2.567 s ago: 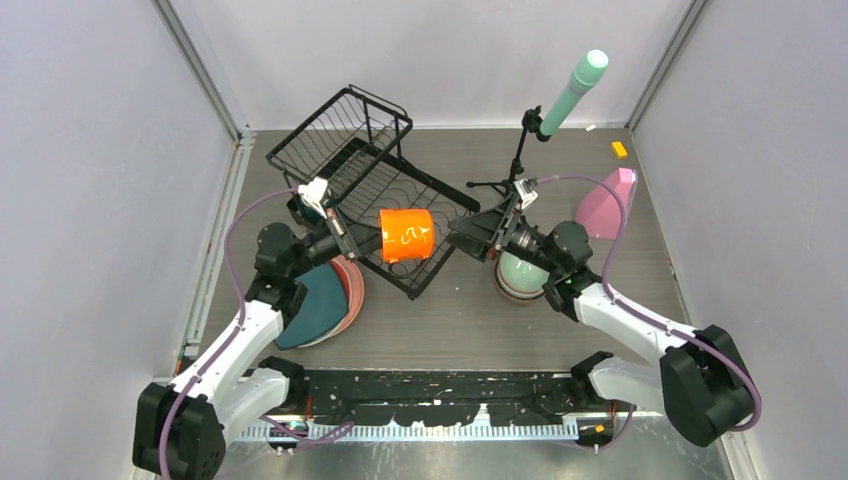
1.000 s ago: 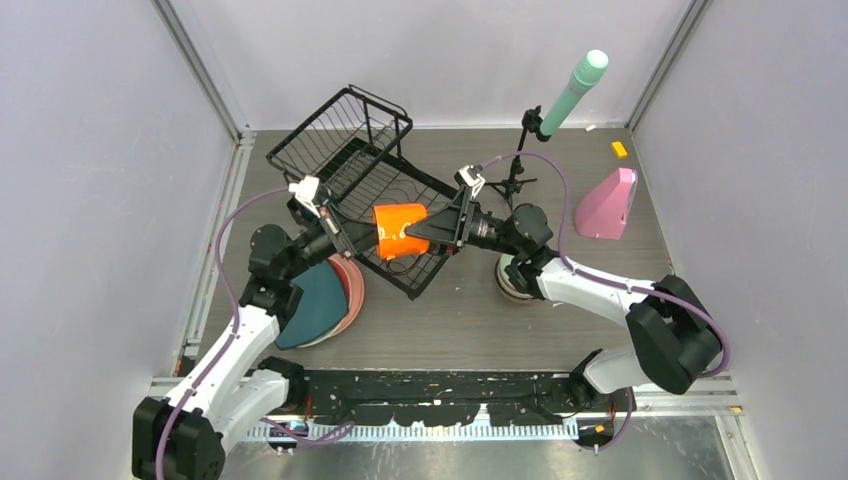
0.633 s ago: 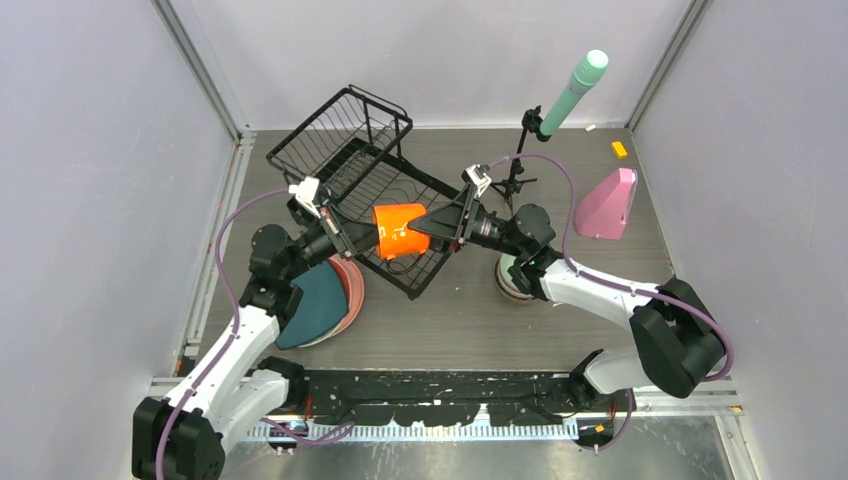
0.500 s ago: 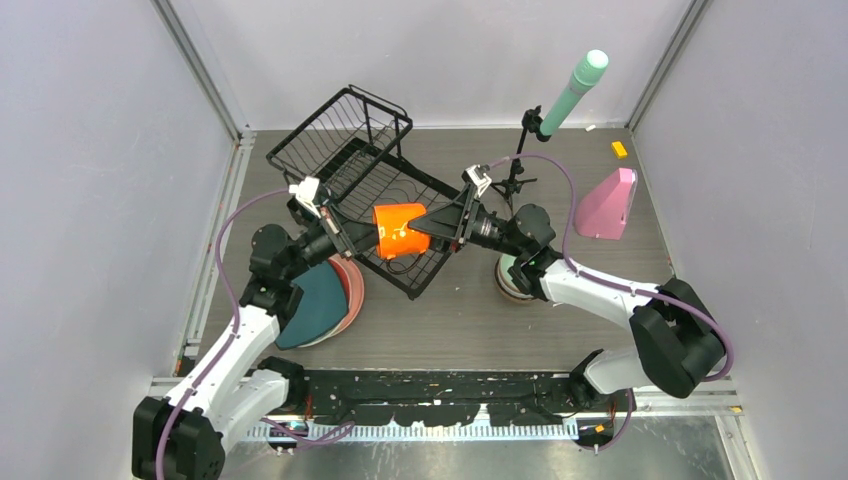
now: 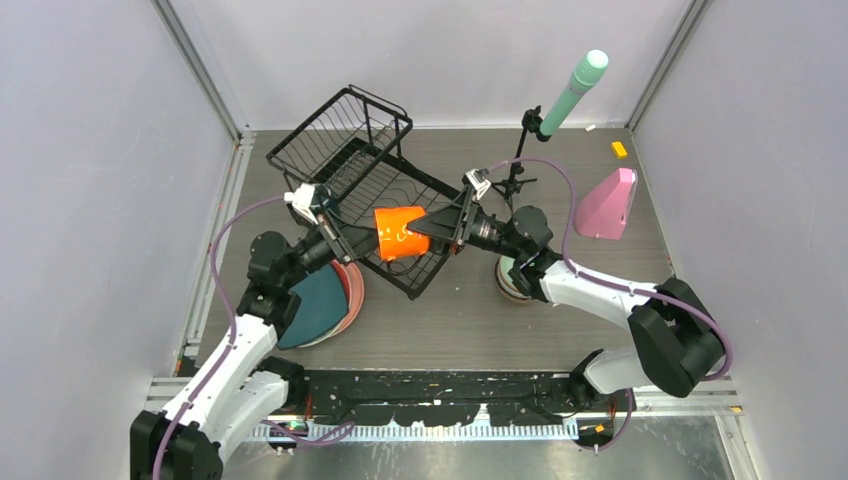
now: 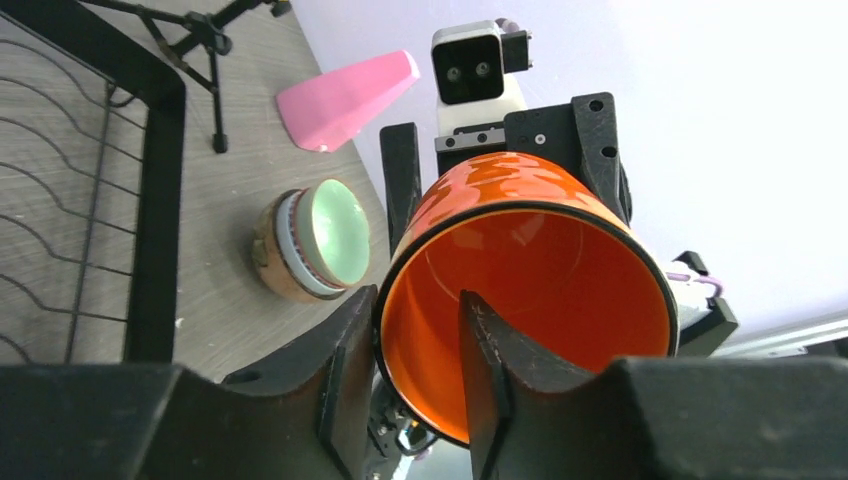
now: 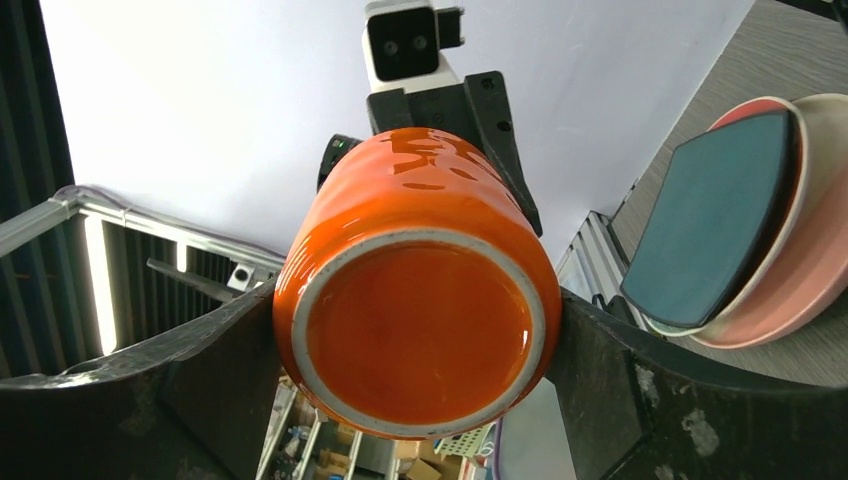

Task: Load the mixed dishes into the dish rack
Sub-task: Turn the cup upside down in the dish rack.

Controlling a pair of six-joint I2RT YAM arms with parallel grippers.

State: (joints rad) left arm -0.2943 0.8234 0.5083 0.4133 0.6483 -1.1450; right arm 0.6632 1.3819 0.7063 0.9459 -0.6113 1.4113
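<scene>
Centre frame, above dish rack point(image 5: 340, 150): orange mug point(image 5: 400, 232) clamped round its base by right gripper point(image 7: 415, 315), rim straddled by unclenched left gripper point(image 6: 415, 305).

white marks on orange mug point(image 5: 400, 232), illegible, no other text

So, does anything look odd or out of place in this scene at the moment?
Yes. The orange ceramic mug lies sideways in the air above the black wire dish rack, not on it. The right gripper clamps its base; the left gripper straddles its rim with jaws apart. The rack also sits diagonally on the table.
</scene>
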